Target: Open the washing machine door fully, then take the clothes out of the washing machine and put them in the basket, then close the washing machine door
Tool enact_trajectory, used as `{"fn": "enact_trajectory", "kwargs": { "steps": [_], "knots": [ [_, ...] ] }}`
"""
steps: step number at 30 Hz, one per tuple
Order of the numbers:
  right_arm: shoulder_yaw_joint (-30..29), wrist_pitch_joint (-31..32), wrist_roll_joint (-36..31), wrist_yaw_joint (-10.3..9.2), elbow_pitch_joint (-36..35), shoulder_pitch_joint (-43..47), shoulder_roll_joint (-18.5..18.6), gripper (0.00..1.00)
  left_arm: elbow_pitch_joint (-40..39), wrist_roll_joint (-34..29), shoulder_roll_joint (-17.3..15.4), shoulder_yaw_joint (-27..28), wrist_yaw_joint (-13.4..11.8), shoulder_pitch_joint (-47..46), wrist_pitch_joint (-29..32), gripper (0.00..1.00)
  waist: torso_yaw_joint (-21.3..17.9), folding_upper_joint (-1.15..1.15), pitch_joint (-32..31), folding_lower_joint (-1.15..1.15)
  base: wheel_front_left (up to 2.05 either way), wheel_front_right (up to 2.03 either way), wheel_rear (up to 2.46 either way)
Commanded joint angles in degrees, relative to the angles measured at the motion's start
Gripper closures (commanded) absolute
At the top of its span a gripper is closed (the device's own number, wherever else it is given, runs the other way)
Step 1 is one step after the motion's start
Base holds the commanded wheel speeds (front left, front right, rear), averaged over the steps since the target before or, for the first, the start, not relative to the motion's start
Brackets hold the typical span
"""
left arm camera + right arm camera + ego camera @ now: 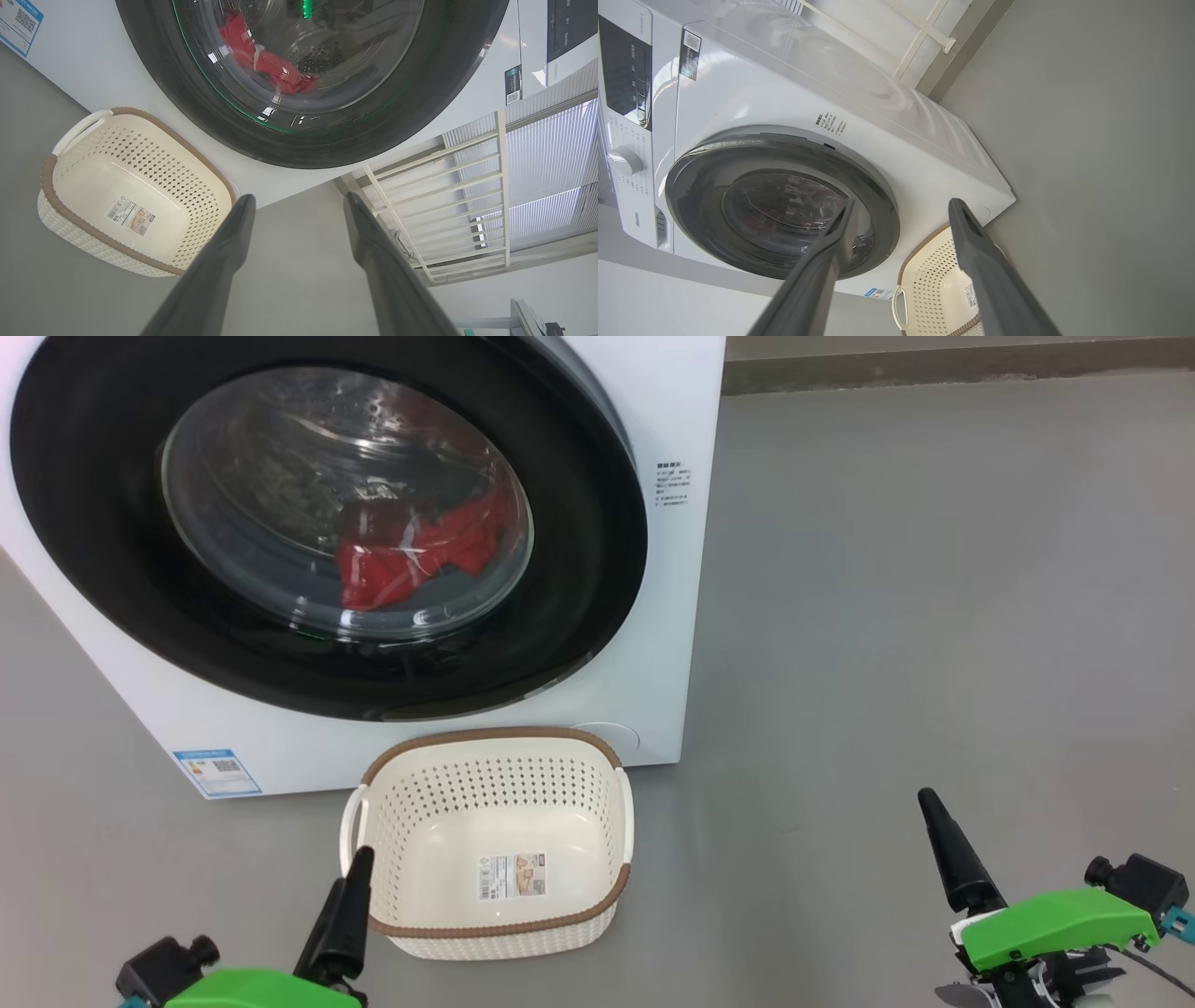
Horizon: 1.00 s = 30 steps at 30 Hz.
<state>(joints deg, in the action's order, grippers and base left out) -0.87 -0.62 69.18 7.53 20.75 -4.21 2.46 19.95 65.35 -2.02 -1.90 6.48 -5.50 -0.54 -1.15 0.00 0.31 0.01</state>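
The left claw (299,200) and the right claw (901,205) are wide open, holding nothing. The basket (495,947) sits near. Red clothes (401,565) lie behind the shut washing machine door (583,569).

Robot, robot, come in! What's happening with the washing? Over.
Left gripper and right gripper open, empty. Washing machine door looks shut, red clothes inside. Basket empty, on floor in front. Nothing between grippers and door.
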Motion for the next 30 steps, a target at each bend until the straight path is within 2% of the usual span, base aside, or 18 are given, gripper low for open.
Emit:
{"fn": "enact_trajectory", "kwargs": {
  "steps": [1, 18, 30],
  "knots": [
    [0.81, -0.71, -1.69, -0.02, -1.09, -3.6, 0.93, 0.0, -1.58, -1.67, -0.64, 0.46, -0.27, -3.2, -0.65, 0.0, -0.04, 0.0, -0.01, -0.01, 0.0, 0.0, 0.0],
    [-0.8, -3.58, -19.22, -0.02, -0.25, -6.07, 0.36, 0.0, -1.8, -14.78, -0.45, -0.53, -1.17, -5.23, -3.54, 0.0, -1.04, 0.0, 0.08, -0.01, 0.0, 0.0, 0.0],
    [-0.26, -5.6, -28.48, -0.02, -0.73, -7.7, -0.02, 0.0, -1.71, -22.77, -0.45, -0.8, -1.69, -6.58, -5.58, 0.0, -1.86, 0.0, 0.31, -0.01, 0.0, 0.0, 0.0]
  ]
}}
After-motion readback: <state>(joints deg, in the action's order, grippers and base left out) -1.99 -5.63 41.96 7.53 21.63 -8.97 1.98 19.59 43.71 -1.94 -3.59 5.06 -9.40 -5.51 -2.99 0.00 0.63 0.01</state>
